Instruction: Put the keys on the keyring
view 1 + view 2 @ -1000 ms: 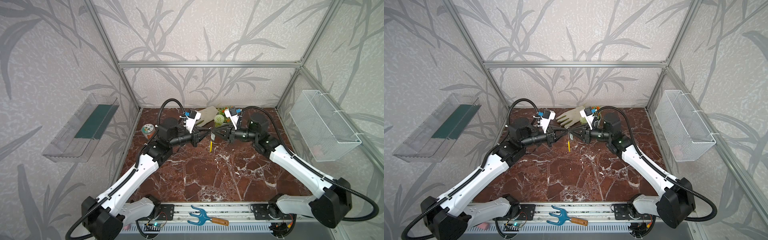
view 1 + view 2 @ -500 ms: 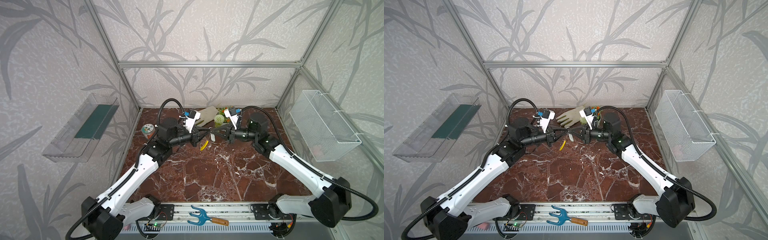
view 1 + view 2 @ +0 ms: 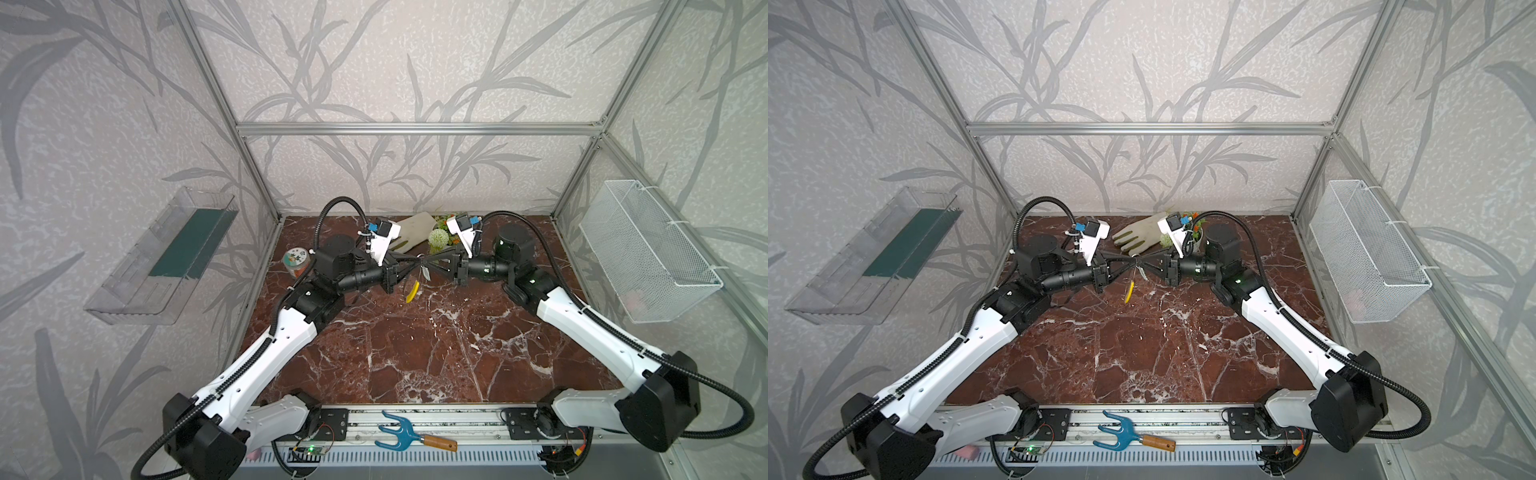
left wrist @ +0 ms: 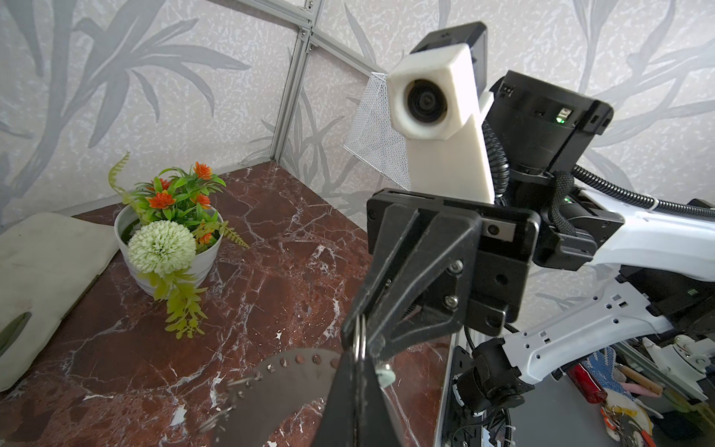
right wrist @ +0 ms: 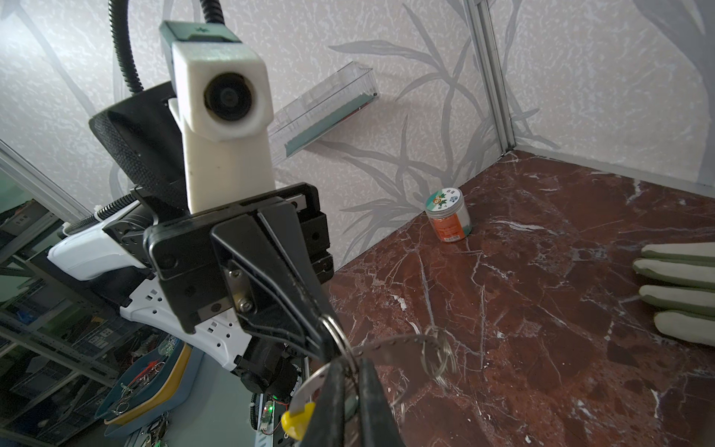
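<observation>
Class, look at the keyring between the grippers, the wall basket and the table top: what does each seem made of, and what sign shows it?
keyring: thin grey hoop, apparently metal; glossy yellow sleeve, likely plastic.
basket: white-coated wire mesh, see-through.
table top: polished red-brown marble look with white veins; stone or a print, cannot tell.

The table is glossy red-brown marble-look stone with white veins. The keyring is thin bright metal, its yellow sleeve smooth and plastic-looking. The left gripper and right gripper are matt black plastic. In a top view, upper middle, the glove is matt, slightly soiled cloth; at right the basket is white-coated wire mesh; along the bottom edge the hand fork shows blue paint and a bare wooden handle.
</observation>
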`<state>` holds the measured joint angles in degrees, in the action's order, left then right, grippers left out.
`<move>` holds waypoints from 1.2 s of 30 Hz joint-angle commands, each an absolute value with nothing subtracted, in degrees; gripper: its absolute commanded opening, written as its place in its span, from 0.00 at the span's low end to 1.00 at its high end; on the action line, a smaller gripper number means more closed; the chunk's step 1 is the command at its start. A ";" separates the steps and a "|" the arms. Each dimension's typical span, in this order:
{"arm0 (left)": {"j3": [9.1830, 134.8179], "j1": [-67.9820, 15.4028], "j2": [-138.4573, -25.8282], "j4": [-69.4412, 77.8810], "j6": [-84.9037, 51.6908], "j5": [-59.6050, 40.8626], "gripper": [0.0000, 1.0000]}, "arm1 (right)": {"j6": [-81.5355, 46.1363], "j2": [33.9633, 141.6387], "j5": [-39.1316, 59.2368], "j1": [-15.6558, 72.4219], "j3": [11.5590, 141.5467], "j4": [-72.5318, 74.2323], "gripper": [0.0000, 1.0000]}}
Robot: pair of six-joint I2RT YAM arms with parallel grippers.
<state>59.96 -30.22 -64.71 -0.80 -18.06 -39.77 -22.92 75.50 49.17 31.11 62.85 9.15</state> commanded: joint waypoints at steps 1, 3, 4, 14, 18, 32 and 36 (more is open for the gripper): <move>62.58 -30.89 -65.19 1.85 -18.33 -43.16 0.00 | -23.20 76.38 50.95 32.18 64.96 10.49 0.12; 62.67 -30.91 -65.24 1.83 -18.28 -43.17 0.00 | -23.30 76.55 51.06 32.27 65.10 10.45 0.11; 62.62 -30.93 -65.22 1.79 -18.28 -43.18 0.00 | -23.29 76.55 51.13 32.33 65.07 10.40 0.08; 62.87 -30.85 -64.78 -1.88 -16.25 -40.79 0.05 | -18.66 74.94 50.04 32.09 65.60 4.33 0.00; 62.93 -30.71 -63.38 -5.99 -13.50 -38.88 0.13 | -15.41 73.83 49.61 31.16 65.80 -0.37 0.00; 65.95 -30.65 -63.62 -20.39 -3.99 -40.35 0.21 | 10.27 77.51 43.72 33.22 77.37 -34.51 0.00; 66.98 -30.67 -64.98 -23.38 -3.18 -43.16 0.21 | 17.31 80.89 39.77 35.67 81.99 -43.93 0.00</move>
